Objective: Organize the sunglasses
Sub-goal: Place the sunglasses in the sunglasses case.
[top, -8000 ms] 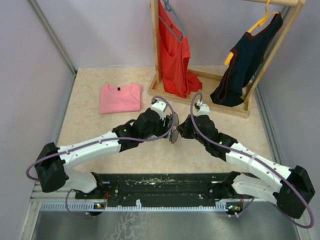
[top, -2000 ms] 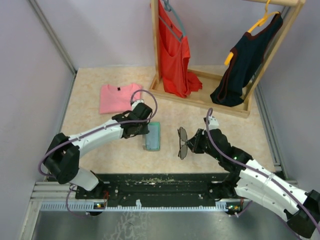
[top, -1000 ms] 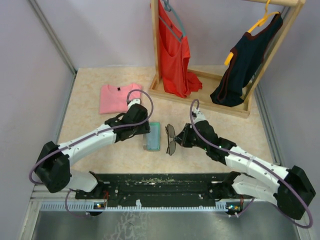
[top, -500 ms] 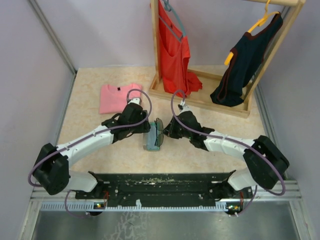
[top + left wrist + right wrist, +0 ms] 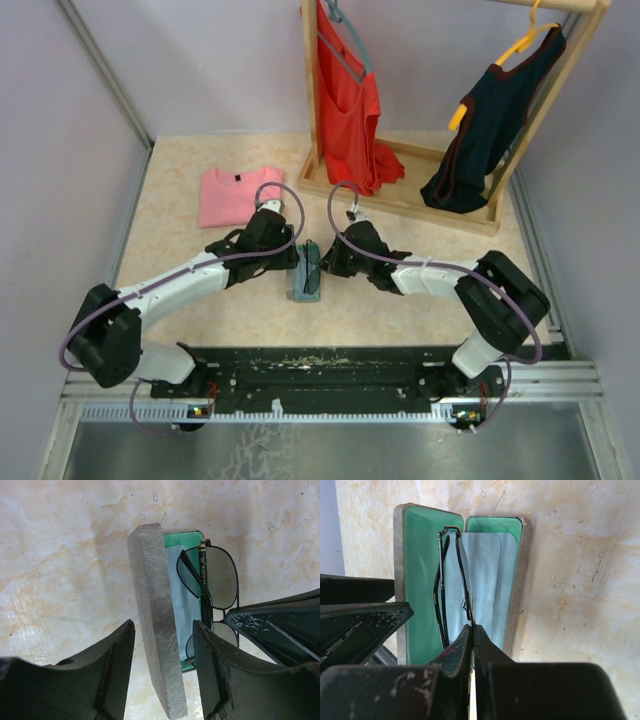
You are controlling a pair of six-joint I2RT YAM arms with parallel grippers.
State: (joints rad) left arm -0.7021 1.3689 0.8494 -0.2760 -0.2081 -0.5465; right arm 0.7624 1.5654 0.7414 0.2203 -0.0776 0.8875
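The grey textured case (image 5: 305, 284) lies open on the table, its lid (image 5: 155, 615) standing up and the green lining (image 5: 420, 580) showing. A light blue cloth (image 5: 490, 570) lies in its base. My right gripper (image 5: 325, 262) is shut on the dark wire-frame sunglasses (image 5: 313, 268), pinching the frame (image 5: 452, 580) edge-on over the cloth inside the case; its tips (image 5: 472, 630) are closed. My left gripper (image 5: 287, 258) is open, and its fingers (image 5: 115, 670) straddle the raised lid with a gap on each side. The sunglasses also show in the left wrist view (image 5: 210, 580).
A folded pink shirt (image 5: 240, 195) lies at the back left. A wooden clothes rack (image 5: 400, 195) stands at the back with a red top (image 5: 345, 100) and a dark top (image 5: 490, 120) on hangers. Walls close in on the left and right.
My right gripper has carried the sunglasses leftward from near the table's middle into the open case. My left gripper has moved down to the case lid.
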